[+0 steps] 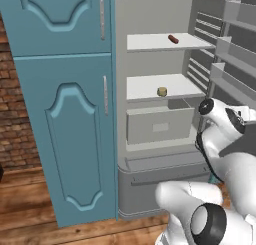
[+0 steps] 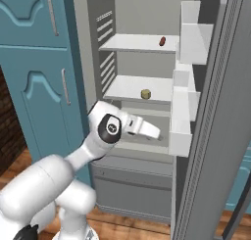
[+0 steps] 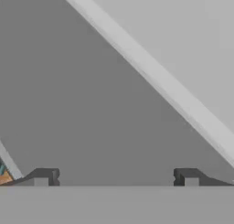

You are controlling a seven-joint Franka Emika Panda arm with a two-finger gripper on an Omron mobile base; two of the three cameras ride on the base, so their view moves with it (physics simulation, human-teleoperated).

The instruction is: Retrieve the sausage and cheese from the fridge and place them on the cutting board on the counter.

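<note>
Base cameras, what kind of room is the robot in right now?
Most likely a home kitchen. An open grey fridge with white shelves holds a sausage and a chunk of cheese, tall teal cabinets stand beside it, and there is a brick wall and a wooden floor.

Sausage (image 1: 173, 39) upper fridge (image 1: 150, 19) shelf, cheese (image 1: 162, 92) below

White arm bent forward, tool (image 3: 116, 177) spread wide, empty.
</note>
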